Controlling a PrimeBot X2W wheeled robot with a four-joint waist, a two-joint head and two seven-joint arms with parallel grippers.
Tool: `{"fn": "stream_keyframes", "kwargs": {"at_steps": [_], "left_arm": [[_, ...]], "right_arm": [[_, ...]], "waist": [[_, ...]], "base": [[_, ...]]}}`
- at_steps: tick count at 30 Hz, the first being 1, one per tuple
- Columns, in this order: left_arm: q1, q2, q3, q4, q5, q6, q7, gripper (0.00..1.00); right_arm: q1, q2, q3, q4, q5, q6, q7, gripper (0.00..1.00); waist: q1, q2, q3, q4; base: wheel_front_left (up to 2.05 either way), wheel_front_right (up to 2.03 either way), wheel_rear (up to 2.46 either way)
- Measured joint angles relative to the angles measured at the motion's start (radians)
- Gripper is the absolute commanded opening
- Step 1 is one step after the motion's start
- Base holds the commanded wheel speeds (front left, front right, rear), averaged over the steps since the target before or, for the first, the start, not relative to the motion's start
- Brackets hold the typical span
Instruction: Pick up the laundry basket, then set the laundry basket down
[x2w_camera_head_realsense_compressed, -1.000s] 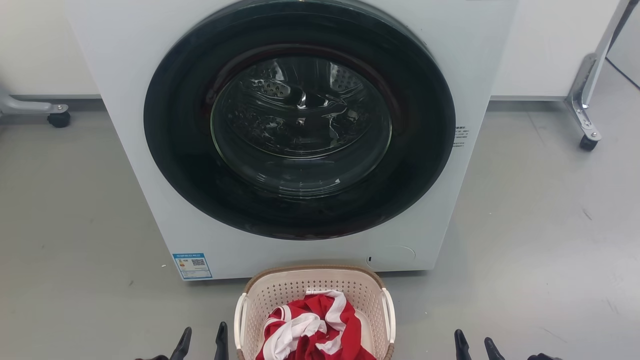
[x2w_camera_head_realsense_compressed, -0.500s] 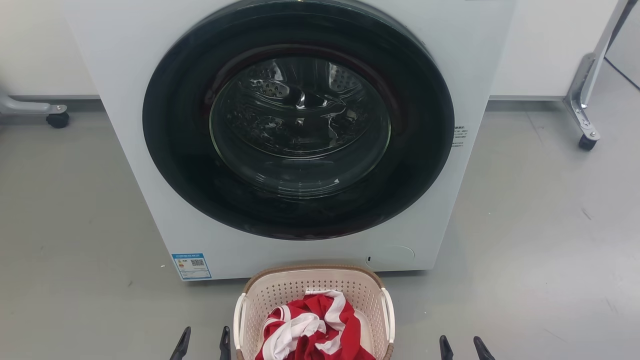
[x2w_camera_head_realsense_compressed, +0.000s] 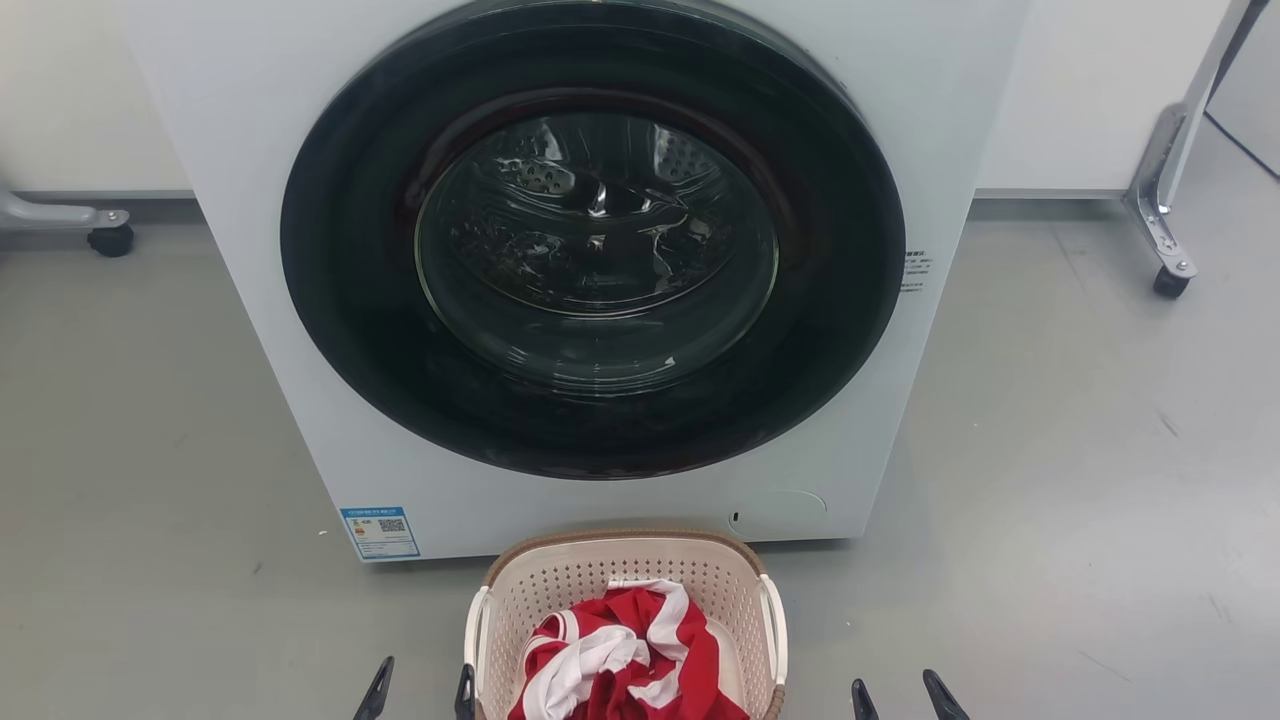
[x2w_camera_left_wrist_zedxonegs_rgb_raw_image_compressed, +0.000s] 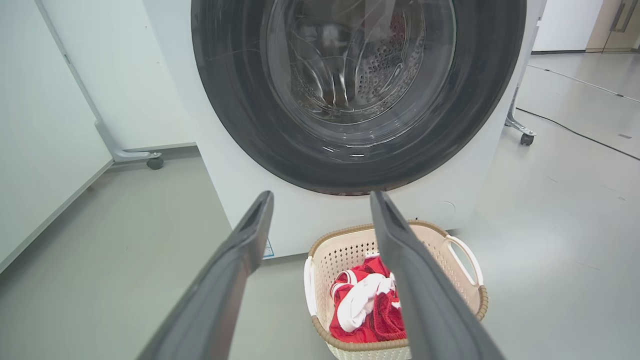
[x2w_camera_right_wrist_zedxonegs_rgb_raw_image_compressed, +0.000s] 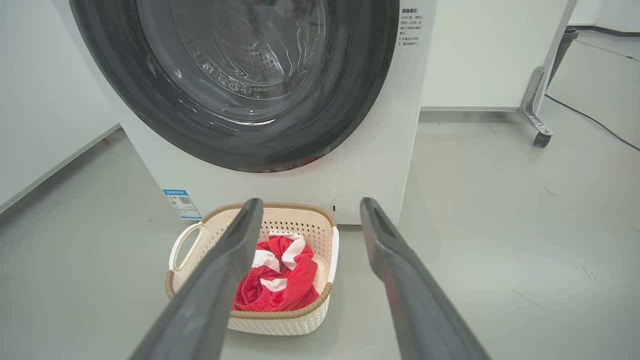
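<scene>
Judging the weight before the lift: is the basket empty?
No, the basket holds a crumpled red-and-white cloth that covers most of its bottom.

Blue-and-white sticker (x2w_camera_head_realsense_compressed: 379, 531) with a QR code low on the washing machine (x2w_camera_head_realsense_compressed: 250, 120) front, small print (x2w_camera_head_realsense_compressed: 916, 272) at its right edge, wording too small to read

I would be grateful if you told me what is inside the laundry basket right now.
Inside the laundry basket lies a crumpled red and white cloth. It covers most of the basket's bottom, so anything beneath it cannot be seen.
</scene>
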Motion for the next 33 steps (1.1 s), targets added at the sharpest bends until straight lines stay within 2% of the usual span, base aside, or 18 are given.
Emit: {"fn": "stream_keyframes", "kwargs": {"at_steps": [33], "left_arm": [[0.005,-0.014,0.027,0.018,-0.002,0.000,0.000,1.00]], "right_arm": [[0.001,0.001,-0.013,-0.009,0.007,0.000,0.000,1.00]], "waist": [[0.0000,0.0000,0.008,0.000]], "base": [[0.00,0.00,0.00]]}}
